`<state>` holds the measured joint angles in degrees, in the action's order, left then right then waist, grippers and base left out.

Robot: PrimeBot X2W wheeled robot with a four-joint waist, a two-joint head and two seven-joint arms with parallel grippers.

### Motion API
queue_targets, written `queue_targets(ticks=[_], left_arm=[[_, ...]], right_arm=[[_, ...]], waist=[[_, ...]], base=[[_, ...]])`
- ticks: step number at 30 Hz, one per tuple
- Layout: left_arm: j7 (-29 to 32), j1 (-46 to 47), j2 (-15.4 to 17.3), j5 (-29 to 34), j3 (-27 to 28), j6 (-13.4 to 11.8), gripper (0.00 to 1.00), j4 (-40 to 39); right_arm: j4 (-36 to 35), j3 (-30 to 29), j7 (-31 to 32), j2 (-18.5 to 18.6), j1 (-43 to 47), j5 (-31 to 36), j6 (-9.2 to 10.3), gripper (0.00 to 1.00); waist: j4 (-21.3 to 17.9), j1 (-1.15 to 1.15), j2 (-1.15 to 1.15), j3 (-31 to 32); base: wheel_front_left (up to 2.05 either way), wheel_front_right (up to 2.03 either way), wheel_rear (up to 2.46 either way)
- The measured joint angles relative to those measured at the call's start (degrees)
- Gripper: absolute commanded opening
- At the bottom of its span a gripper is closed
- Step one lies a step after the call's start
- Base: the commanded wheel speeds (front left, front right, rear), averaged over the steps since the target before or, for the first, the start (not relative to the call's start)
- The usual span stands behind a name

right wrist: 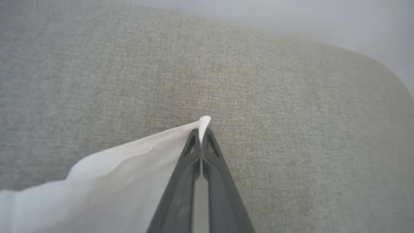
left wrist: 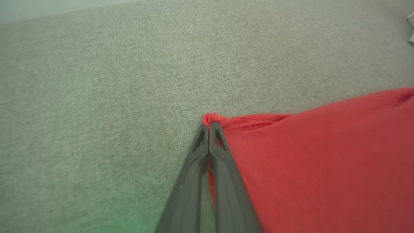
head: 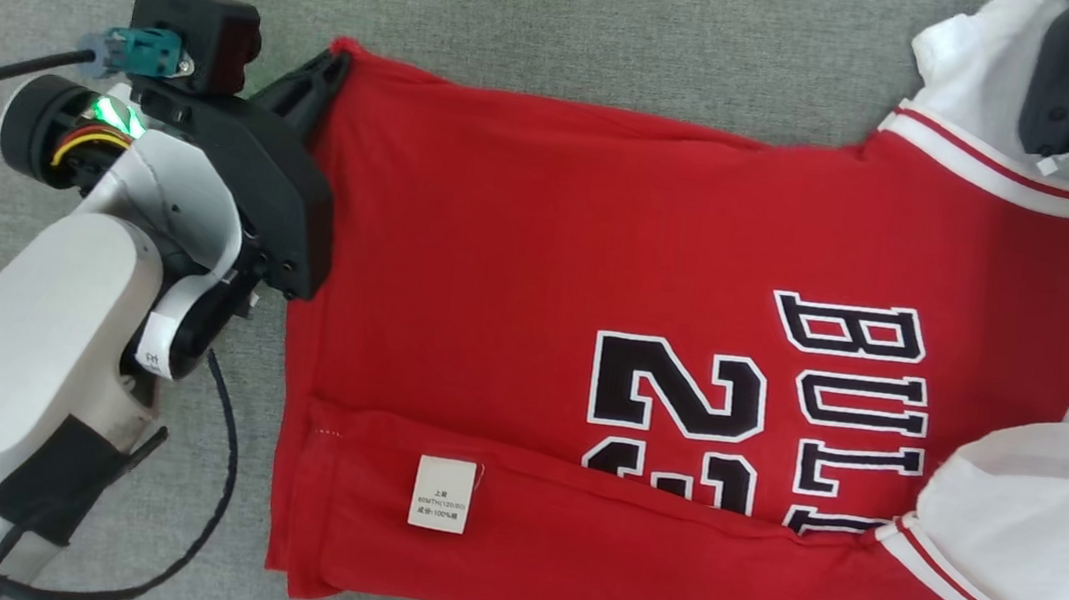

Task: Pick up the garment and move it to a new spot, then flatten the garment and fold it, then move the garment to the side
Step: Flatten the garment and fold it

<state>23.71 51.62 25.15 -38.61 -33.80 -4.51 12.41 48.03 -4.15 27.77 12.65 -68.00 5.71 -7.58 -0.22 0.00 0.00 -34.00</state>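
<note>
Left gripper: both dark fingers are pressed together, pinching the far hem corner of the red white-sleeved basketball jersey with striped white trim. Right gripper: likewise closed, nipping a tip of the jersey's white cloth at the shoulder end.

Position. The jersey lies spread on the grey woven fabric surface. Reference: the black, white-edged chest print. The left pinch is well to the robot's left of the print and beyond it. The right pinch is to the right of the print, also beyond it. On the near side of the print, a strip of red cloth is turned over, covering the print's near edge and showing a white care label.

Procedure (judgement). The step appears to be a lengthwise fold of the far edge.
1. Lift both corners together.
2. Keep the edge taut between them.
3. Carry it toward the print at equal pace, then lay it parallel to the turned strip.

Uneven travel would skew the fold.

Orientation. The long axis runs across the robot, hem to its left, shoulders to its right.
</note>
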Motion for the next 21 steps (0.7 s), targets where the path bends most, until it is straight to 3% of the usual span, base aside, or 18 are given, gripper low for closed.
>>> queue_targets(ticks=[11, 16, 21], left_arm=[[-11.4, 0.8, 0.2, 3.8, 2.1, -1.5, 0.0, 4.3], [-12.0, 0.5, 0.0, 3.5, 1.7, -0.8, 0.0, 6.1], [-14.8, -2.1, -0.2, 3.6, 1.6, -1.7, 0.0, 5.5]], right_arm=[[-1.6, -6.2, -13.5, -2.7, -0.2, 6.5, 0.01, 0.0], [1.1, -5.2, -14.9, -4.2, -0.1, 6.1, 0.01, 0.0], [1.5, -1.4, -15.2, -3.3, 1.3, 1.6, 0.01, 0.0]], waist=[[-2.0, 0.0, 0.0, 1.7], [-2.7, 0.01, 0.01, 3.2], [-3.0, 0.0, 0.0, 5.3]], base=[[0.0, 0.0, 0.0], [0.0, 0.0, 0.0], [0.0, 0.0, 0.0]])
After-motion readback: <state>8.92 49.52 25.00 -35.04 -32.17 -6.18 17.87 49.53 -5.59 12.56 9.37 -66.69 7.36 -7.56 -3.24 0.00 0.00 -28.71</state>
